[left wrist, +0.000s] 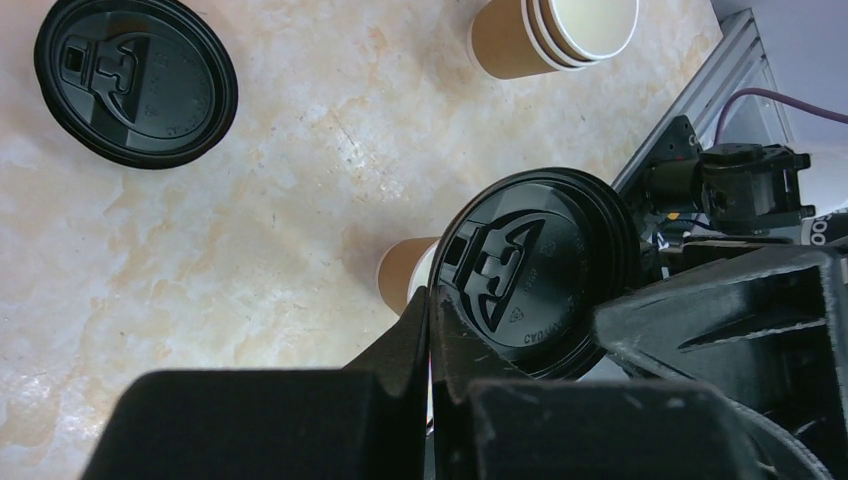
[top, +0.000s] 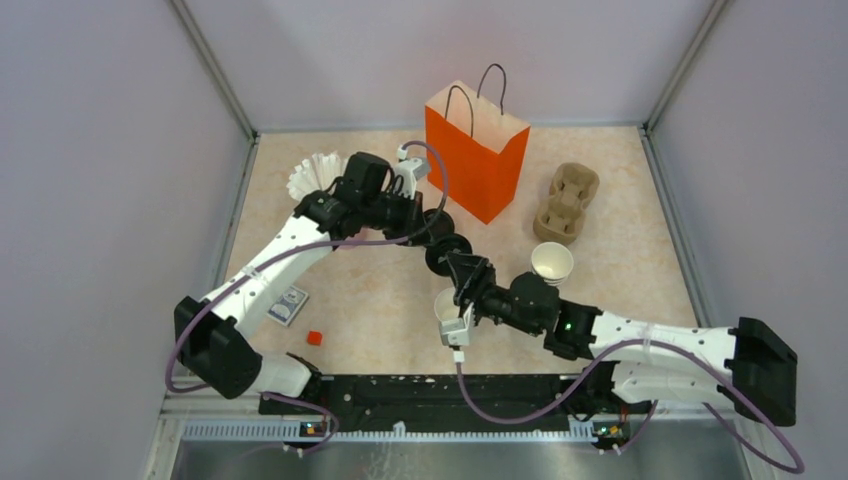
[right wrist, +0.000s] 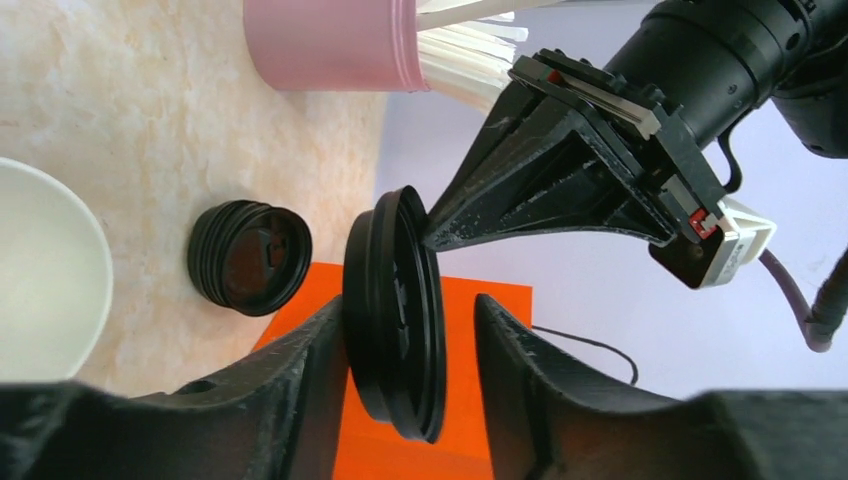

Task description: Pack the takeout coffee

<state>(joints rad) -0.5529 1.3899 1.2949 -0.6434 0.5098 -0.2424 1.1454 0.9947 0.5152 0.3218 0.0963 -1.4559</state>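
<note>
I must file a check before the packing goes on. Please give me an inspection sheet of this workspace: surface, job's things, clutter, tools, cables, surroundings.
Surface: marbled beige table, no spill seen.
Job's things: brown cup stands lidless; black lid is held in the air; orange bag stands upright at the back.
Clutter: cup stack, cardboard carrier, spare lids, pink holder, blue card, red block.
Tools: left tool shut on the black lid's rim; right tool open, one finger on each side of that lid.
Cables: purple cables run in loose loops along both arms.
Surroundings: pale walls; metal rails at the edges, metal frame at the front.
</note>
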